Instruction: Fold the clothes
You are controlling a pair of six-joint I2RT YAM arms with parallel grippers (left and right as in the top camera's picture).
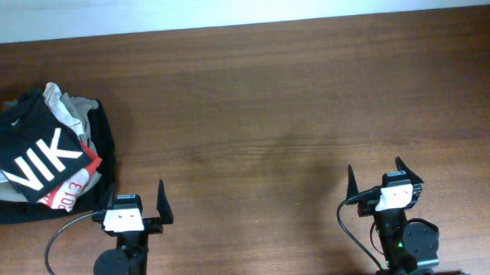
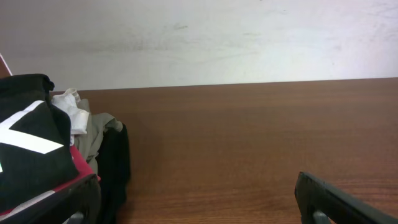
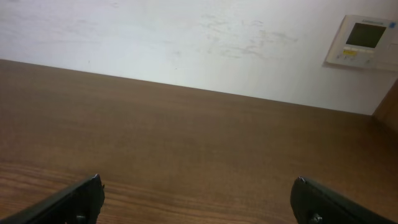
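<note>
The dark T-shirt with white "VIK" letters (image 1: 32, 151) lies crumpled on top of a pile of clothes at the table's left edge. It also shows at the left of the left wrist view (image 2: 31, 152). My left gripper (image 1: 137, 200) is open and empty at the front edge, just right of the pile. My right gripper (image 1: 375, 177) is open and empty at the front right, far from the clothes. In the left wrist view the jaws (image 2: 198, 199) stand wide apart over bare wood; the right wrist jaws (image 3: 198, 199) do too.
Under the T-shirt lie a white-and-red garment (image 1: 65, 191), a plain black garment (image 1: 103, 139) and a grey-beige one (image 1: 76, 112). The brown wooden table (image 1: 293, 110) stretches to the right. A white wall with a thermostat panel (image 3: 364, 40) stands behind.
</note>
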